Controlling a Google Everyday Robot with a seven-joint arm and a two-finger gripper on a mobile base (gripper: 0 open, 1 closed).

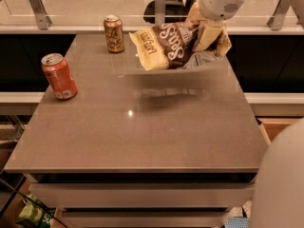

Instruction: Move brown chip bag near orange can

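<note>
Noted at 9 o'clock: red can (58, 76). At 1 o'clock the brown chip bag (164, 46) is held aloft, pinched by the gripper (205, 36). The orange can (114, 33), 11 o'clock, could be toppled by the bag's loose end.

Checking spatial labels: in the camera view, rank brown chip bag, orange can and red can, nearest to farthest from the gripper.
The gripper, at the far right of the table, holds the bag in the air.
1. brown chip bag, in its grasp.
2. orange can, far edge, left of the bag.
3. red can, left edge, nearer the camera.
</note>
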